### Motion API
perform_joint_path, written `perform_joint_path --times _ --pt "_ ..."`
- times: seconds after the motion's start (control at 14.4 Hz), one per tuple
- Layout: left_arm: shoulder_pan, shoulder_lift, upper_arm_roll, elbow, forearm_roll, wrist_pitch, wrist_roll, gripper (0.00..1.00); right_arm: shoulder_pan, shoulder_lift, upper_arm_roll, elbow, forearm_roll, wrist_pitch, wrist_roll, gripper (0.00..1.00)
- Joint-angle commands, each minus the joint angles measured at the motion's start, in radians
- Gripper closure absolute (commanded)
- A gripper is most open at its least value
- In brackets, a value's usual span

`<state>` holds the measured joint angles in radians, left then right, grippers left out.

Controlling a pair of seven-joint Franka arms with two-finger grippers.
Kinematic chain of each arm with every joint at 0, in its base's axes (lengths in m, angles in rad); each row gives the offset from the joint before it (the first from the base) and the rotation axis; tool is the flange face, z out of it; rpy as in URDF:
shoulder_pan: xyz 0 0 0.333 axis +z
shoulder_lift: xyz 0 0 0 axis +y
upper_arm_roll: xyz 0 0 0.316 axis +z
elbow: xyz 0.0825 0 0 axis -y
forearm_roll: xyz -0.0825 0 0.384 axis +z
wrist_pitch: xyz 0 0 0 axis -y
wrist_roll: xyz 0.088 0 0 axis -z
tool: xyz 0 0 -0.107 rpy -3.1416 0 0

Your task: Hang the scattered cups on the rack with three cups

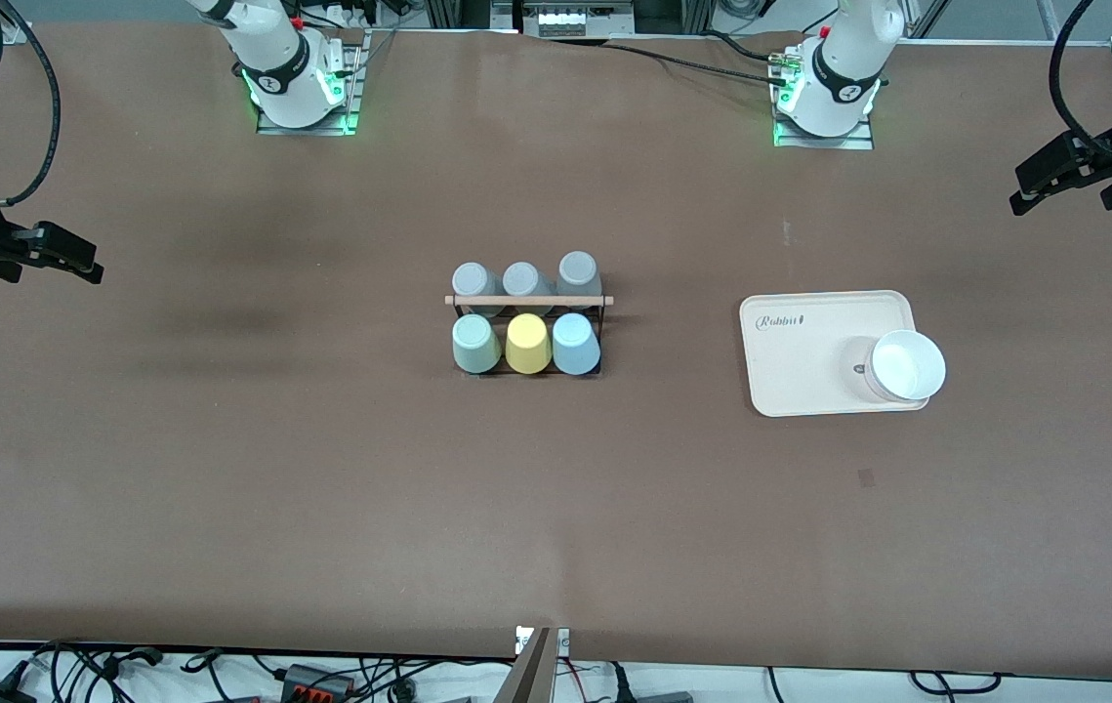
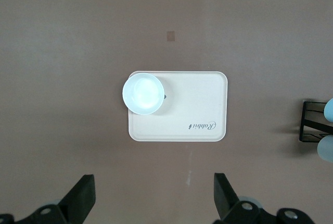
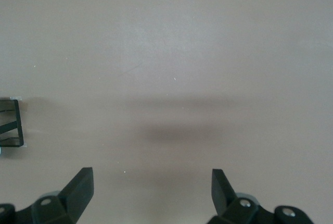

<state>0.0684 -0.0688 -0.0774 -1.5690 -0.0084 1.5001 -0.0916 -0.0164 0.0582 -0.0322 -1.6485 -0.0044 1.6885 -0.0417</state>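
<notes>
Cups all sat inverted on the rack [image 1: 526, 337].
Front view: the mint cup [image 1: 474, 344] and the blue cup [image 1: 575, 344] flanked the yellow cup [image 1: 527, 344], near the three grey cups [image 1: 522, 281]; likely light, slick plastic, best pinched across the tapered wall. Left wrist view: the left gripper [image 2: 153, 198] hung spread over the cream tray [image 2: 203, 104] holding an empty white bowl [image 2: 142, 94]. Right wrist view: the right gripper [image 3: 151, 195] hung spread above the bare table [image 3: 171, 52].

The rack [image 1: 528, 327] stands mid-tabletop with six cups [image 1: 527, 344] on it in two rows. Toward my left arm's end lies a tray [image 1: 809, 342]; a bowl [image 1: 906, 366] sits on its corner nearest the front camera's edge.
</notes>
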Motion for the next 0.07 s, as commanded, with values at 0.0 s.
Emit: perform_joint_path --times 0.0 --pt "0.007 0.010 0.001 0.021 0.005 -0.006 -0.003 0.00 -0.010 -0.026 0.006 -0.023 -0.002 -0.004 -0.006 0.00"
